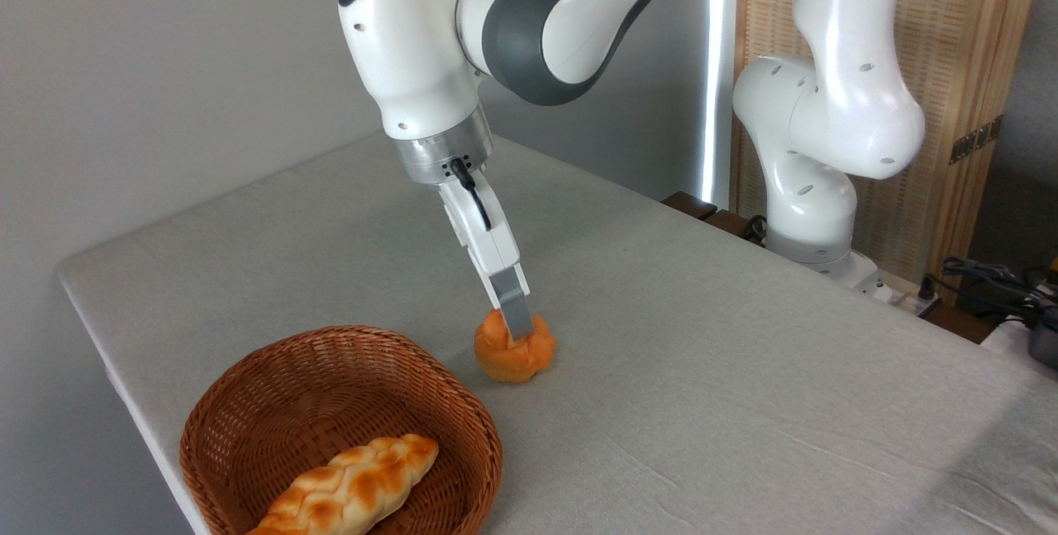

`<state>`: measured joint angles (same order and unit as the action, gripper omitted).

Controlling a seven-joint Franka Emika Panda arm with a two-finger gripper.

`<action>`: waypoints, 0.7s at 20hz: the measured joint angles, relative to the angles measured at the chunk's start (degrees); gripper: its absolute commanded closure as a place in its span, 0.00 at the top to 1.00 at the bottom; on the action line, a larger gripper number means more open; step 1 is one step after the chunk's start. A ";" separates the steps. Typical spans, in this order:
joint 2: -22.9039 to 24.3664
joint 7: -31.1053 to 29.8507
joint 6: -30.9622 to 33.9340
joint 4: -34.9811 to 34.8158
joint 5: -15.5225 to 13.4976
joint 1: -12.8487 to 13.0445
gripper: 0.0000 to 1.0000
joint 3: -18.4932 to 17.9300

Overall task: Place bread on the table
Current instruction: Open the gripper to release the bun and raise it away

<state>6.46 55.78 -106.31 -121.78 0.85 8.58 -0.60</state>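
The bread (514, 357), a small round golden-orange bun with a knotted top, rests on the table (711, 370) just right of the basket. My gripper (518, 327) comes down at a slant from the upper left. Its near grey finger (516, 308) lies against the bun's top and the far finger is hidden behind it. The bun sits between the fingers and the gripper is opening around it.
A brown wicker basket (248, 403) stands at the front left corner, holding a longer braided golden loaf (351, 489). The white arm base (814, 212) rises at the table's far right edge, with cables (992, 279) beside it. A grey wall runs behind.
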 measured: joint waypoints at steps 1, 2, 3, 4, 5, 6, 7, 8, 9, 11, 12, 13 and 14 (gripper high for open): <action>0.05 -0.59 0.00 0.13 0.00 0.00 1.00 0.00; 0.14 -1.72 -0.05 0.36 -0.01 0.01 1.00 0.00; 0.24 -3.64 -0.16 0.99 -0.01 0.02 1.00 0.01; 0.34 -5.82 -0.32 2.05 -0.02 0.04 1.00 0.04; 0.45 -7.89 -0.62 3.63 -0.02 0.06 1.00 0.07; 0.54 -9.23 -0.79 5.56 -0.01 0.08 1.00 0.07; 0.66 -10.12 -0.82 7.77 -0.01 0.07 1.00 0.04; 0.77 -10.91 -0.81 10.16 -0.01 0.01 1.00 -0.11; 0.87 -11.69 -0.79 12.08 -0.01 -0.08 1.00 -0.38; 0.71 -15.77 -0.74 15.26 -0.02 -0.52 1.00 -0.82; 0.27 -18.28 -0.71 16.39 -0.02 -0.96 1.00 -0.80; -0.58 -20.45 -0.70 17.66 -0.02 -1.47 1.00 -0.75; -1.54 -21.58 -0.62 18.86 -0.08 -1.83 1.00 -0.68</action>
<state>4.92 34.20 -106.93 -102.92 0.77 6.75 -1.28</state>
